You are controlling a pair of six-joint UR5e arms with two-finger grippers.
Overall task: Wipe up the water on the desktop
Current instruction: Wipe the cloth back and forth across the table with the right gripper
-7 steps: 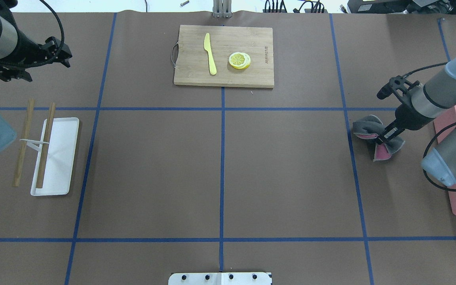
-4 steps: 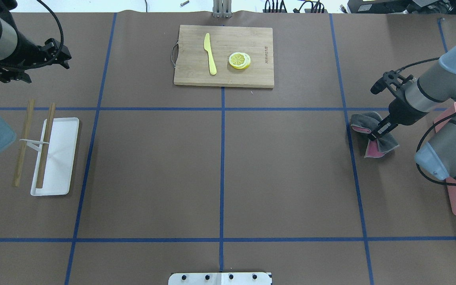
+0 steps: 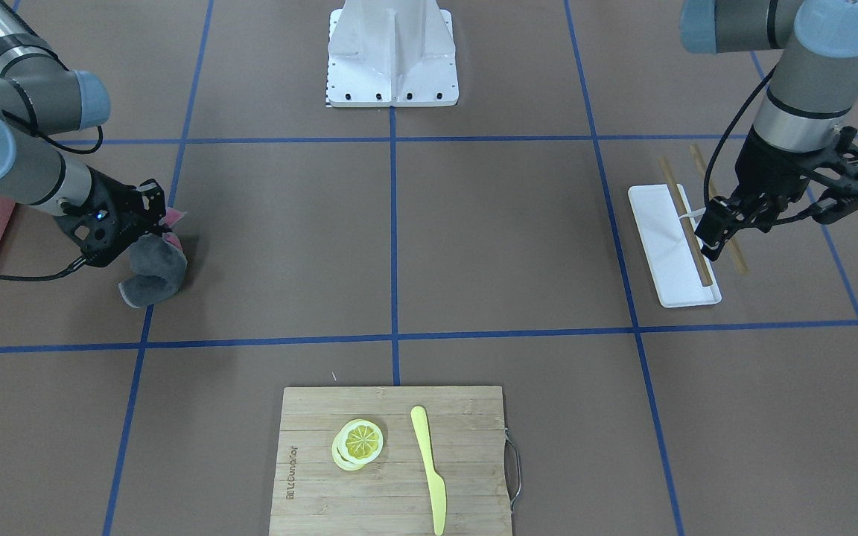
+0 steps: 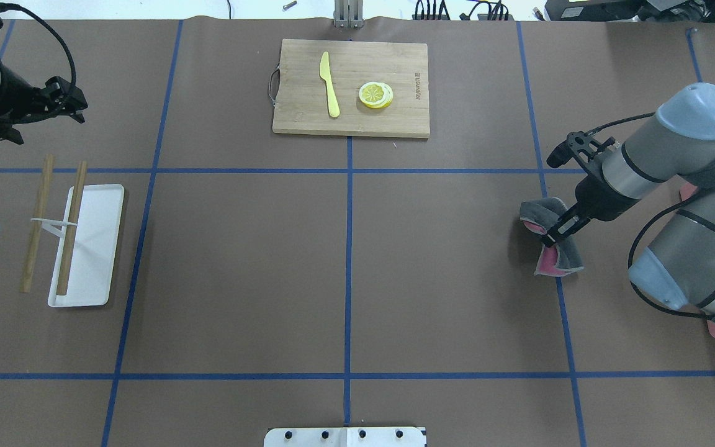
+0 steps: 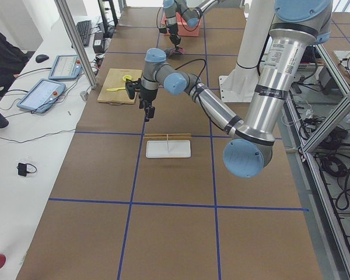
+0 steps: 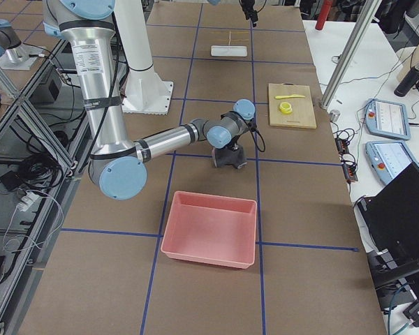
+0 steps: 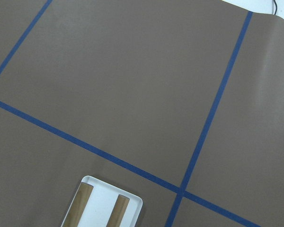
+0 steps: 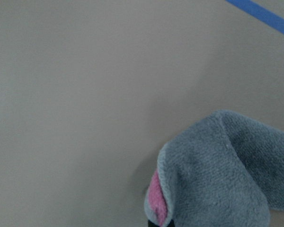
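The desktop (image 4: 444, 279) is matte brown with blue tape lines; I can make out no water on it. My right gripper (image 4: 559, 230) is shut on a grey and pink cloth (image 4: 553, 248), which hangs bunched at the desktop on a blue line. The cloth also shows in the front view (image 3: 150, 272), under the right gripper (image 3: 152, 223), and in the right wrist view (image 8: 217, 175). My left gripper (image 3: 708, 242) hovers above the far-left part of the desktop near the white tray (image 3: 656, 223). Its jaws are wide open and hold nothing.
A bamboo cutting board (image 4: 395, 118) with a yellow knife (image 4: 330, 84) and lemon slices (image 4: 376, 94) lies at the back centre. A white tray (image 4: 100, 248) with two wooden sticks (image 4: 72, 226) is at the left. A pink bin (image 6: 209, 229) stands at the right.
My right gripper has carried the cloth leftward and toward the robot, onto the blue line. My left arm has drawn back toward the left edge.
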